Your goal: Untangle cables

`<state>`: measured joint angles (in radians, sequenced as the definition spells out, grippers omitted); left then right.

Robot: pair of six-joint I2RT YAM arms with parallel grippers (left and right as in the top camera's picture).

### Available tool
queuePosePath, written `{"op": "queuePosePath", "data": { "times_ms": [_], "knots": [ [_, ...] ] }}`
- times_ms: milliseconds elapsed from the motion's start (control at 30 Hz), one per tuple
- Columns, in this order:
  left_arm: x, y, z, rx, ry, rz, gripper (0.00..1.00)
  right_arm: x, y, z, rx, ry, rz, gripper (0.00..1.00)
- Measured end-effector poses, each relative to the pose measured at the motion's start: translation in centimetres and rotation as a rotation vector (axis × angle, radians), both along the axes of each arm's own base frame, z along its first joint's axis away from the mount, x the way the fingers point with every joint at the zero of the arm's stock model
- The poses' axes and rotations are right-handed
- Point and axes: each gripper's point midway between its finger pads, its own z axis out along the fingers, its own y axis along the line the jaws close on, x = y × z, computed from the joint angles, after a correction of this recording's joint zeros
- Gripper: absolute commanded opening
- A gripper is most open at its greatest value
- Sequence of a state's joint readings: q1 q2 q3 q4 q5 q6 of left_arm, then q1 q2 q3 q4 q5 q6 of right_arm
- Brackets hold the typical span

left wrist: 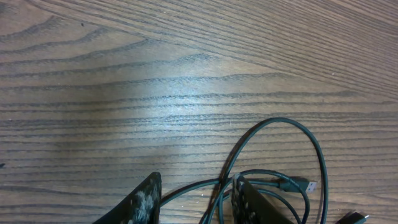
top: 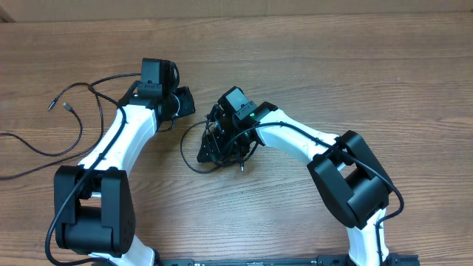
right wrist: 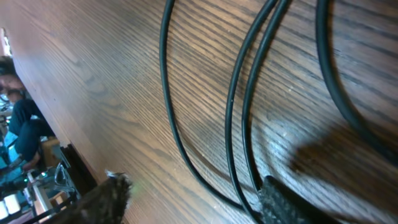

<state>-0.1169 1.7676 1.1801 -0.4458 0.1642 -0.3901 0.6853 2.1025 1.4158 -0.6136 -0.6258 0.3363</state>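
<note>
The cables (top: 183, 148) are lying in two groups on the table (top: 332, 59): a knot at the centre under the right gripper (top: 216, 140), and looser strands trailing well off to the left, ending in small plugs (top: 52, 106).

The right wrist view is showing the right jaws standing released, with two strands (right wrist: 239, 112) running side by side through the gap close to one finger (right wrist: 280, 199). The left gripper (left wrist: 196, 180) is also standing parted, its fingers well above the strands on the table, so it is gripping nothing. A loop (left wrist: 317, 149) and a USB plug (left wrist: 301, 185) are lying just beyond.

The step in hand looks like picking a new hold at the knot. To do it well, the right jaws should be closing on one strand only, not the pair, or the tangle will be dragging along whole. The left should be pinning a strand near the loop while the right is drawing outward, low and slow, feeding the plug back through the loop.
</note>
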Motion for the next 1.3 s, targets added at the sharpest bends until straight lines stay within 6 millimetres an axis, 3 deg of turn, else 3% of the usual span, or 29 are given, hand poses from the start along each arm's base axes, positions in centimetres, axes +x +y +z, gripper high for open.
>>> {"op": "queuePosePath", "data": {
  "times_ms": [233, 367, 467, 667, 833, 1000, 1200, 1300],
  "knots": [
    [0.0, 0.0, 0.0, 0.000, 0.000, 0.000, 0.38, -0.4, -0.1, -1.6, -0.016, 0.037, 0.004, 0.42],
    [0.0, 0.0, 0.0, 0.000, 0.000, 0.000, 0.38, -0.5, -0.1, -2.1, -0.017, 0.045, 0.012, 0.13],
    [0.0, 0.0, 0.0, 0.000, 0.000, 0.000, 0.38, -0.9, 0.3, -1.7, 0.021, 0.049, 0.042, 0.04],
    [0.0, 0.0, 0.0, 0.000, -0.001, 0.000, 0.39, -2.0, 1.2, -0.1, 0.154, 0.073, 0.136, 0.04],
    [0.3, -0.6, 0.3, -0.015, -0.024, -0.053, 0.45, -1.2, 0.7, 1.0, 0.227, 0.104, 0.127, 0.04],
    [0.2, -1.6, 0.8, -0.070, -0.041, -0.127, 0.48, 1.6, -1.5, 2.5, 0.313, 0.160, 0.039, 0.04],
    [0.2, -2.5, 1.7, -0.146, -0.080, -0.230, 0.41, 5.5, -5.3, 3.3, 0.361, 0.191, -0.100, 0.04],
    [0.0, -3.4, 2.4, -0.196, -0.112, -0.319, 0.43, 6.9, -6.2, 3.9, 0.404, 0.174, -0.122, 0.04]
  ]
}}
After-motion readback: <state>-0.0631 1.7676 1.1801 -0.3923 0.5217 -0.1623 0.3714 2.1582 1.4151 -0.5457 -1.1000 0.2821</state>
